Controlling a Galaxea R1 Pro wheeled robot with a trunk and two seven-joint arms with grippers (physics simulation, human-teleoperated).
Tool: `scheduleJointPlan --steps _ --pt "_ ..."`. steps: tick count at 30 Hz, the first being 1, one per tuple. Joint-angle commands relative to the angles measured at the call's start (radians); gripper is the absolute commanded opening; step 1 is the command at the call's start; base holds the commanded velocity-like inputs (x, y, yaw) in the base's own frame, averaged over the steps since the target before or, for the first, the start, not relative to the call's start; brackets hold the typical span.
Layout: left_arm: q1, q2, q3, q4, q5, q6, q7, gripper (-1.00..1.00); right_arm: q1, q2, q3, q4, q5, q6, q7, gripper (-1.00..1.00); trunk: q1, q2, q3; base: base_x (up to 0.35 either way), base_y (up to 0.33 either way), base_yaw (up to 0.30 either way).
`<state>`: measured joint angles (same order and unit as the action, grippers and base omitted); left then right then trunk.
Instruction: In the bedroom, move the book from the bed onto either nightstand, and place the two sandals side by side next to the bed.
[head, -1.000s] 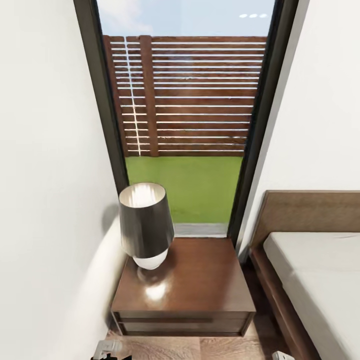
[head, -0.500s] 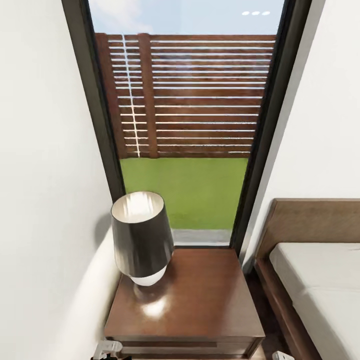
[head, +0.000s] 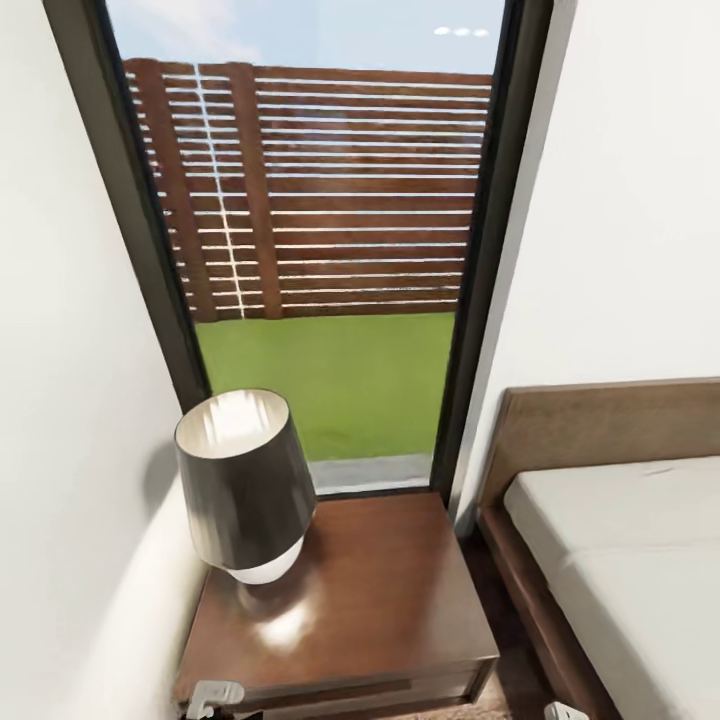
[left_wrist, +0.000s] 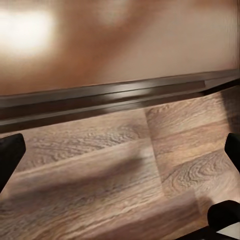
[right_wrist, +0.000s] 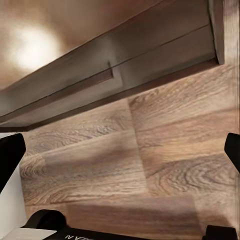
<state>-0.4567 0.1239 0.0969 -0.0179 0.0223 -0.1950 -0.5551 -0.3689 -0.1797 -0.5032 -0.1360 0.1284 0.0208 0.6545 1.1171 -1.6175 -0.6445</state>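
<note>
Nearest, wood-plank floor is seen past both wrists; dark tips of the left fingers and right fingers sit far apart at the frame edges, spread with nothing between them. Just beyond stands the nightstand, its glossy surface carrying a dark-shaded lamp near the left wall. The bed lies to its right, pale mattress bare where visible. Behind, a tall black-framed window shows grass and a slatted fence.
</note>
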Motion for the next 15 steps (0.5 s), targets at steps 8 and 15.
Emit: scheduleJointPlan --steps 8,15 --pt "0.000 0.000 0.006 0.001 0.002 0.000 -0.006 1.00 -0.001 0.000 -0.009 -0.001 0.011 0.002 0.004 1.00 0.000 0.000 -0.001 0.000 0.000 -0.276" --pt "0.000 0.000 0.006 0.001 0.002 0.000 -0.008 1.00 -0.001 0.000 -0.009 -0.001 0.011 0.002 0.004 1.00 0.000 0.000 -0.001 0.000 0.000 -0.248"
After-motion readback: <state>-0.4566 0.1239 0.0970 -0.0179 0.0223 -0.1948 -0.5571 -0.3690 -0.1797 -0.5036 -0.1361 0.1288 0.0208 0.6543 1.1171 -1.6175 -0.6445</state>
